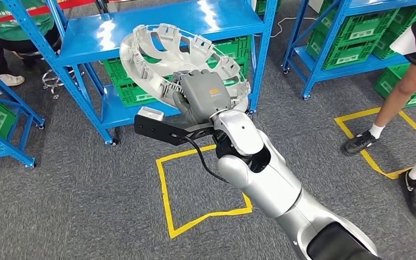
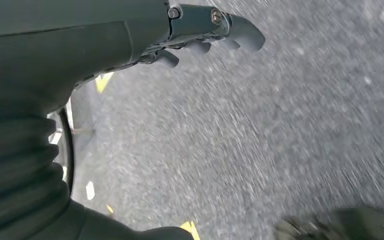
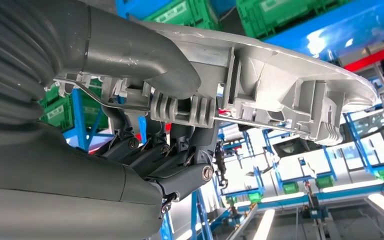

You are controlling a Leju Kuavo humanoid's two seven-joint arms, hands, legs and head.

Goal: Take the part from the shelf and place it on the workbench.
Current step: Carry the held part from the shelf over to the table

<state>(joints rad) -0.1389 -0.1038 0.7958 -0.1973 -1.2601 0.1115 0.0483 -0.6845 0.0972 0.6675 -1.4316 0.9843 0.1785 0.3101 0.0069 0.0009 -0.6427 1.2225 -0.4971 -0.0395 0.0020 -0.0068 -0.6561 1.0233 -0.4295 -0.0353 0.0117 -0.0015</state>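
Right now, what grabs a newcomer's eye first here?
The big grey wheel-cover part, gripped by the right hand and held up in front of the blue shelf. Then the green crates on the racks behind, and a person's legs at the right by yellow floor tape.

Grey carpet floor point(image 1: 86, 195) with yellow tape squares point(image 1: 165, 179), blue metal shelving point(image 1: 157, 24), green crates point(image 1: 352, 32).

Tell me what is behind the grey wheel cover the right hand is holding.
Behind the wheel cover, held by the right hand, stands a blue shelf with green crates on its lower level. The cover hides part of that level.
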